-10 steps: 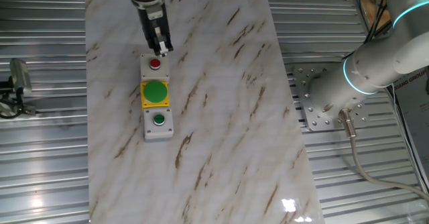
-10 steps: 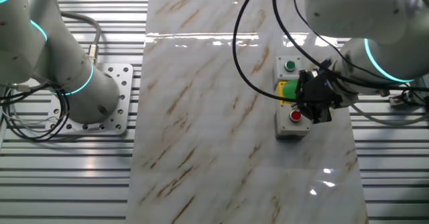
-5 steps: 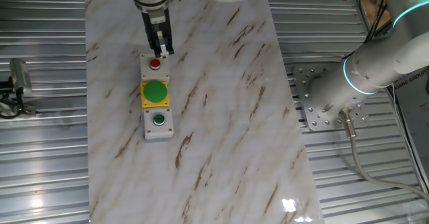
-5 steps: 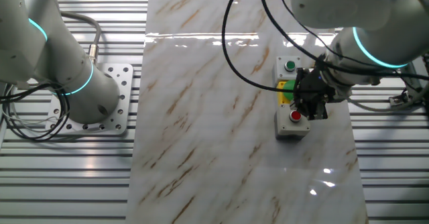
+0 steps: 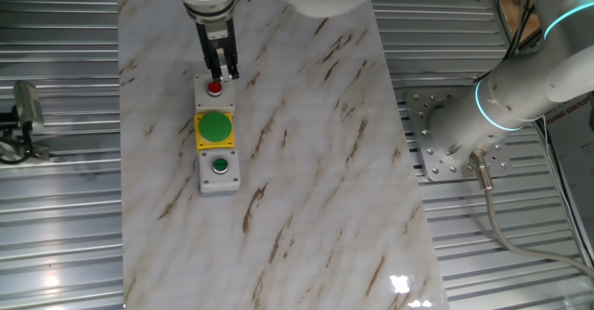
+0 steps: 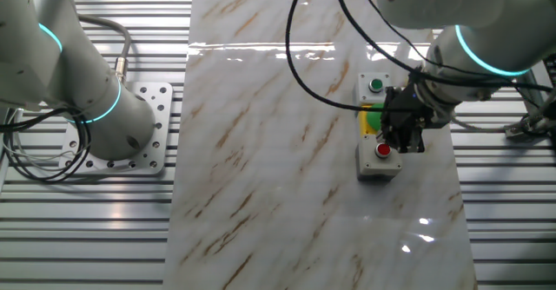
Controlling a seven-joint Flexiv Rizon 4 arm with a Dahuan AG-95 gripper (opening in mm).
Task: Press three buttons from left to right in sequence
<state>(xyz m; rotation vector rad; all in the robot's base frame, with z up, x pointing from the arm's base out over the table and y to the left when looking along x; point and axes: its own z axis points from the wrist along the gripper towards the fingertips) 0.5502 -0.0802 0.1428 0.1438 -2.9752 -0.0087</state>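
Observation:
Three button boxes stand in a row on the marble table. The grey box with the small red button (image 5: pixel 214 89) is at the far end, the yellow box with the large green button (image 5: pixel 215 126) is in the middle, and the grey box with the small green button (image 5: pixel 220 165) is nearest. My gripper (image 5: pixel 221 72) points down with its fingertips together just above the far edge of the red button box, empty. In the other fixed view the gripper (image 6: pixel 405 146) hangs right beside the red button (image 6: pixel 383 149), hides the right part of the yellow box (image 6: pixel 368 119) and leaves the small green button (image 6: pixel 376 86) in sight.
The marble tabletop (image 5: pixel 306 161) is a long slab with ribbed metal floor on both sides. A second robot arm and its base plate (image 5: pixel 445 134) stand off the slab's right edge. A small fixture (image 5: pixel 23 115) sits at the left.
The gripper has turned slightly in place above the far edge of the red button box. The buttons have not moved.

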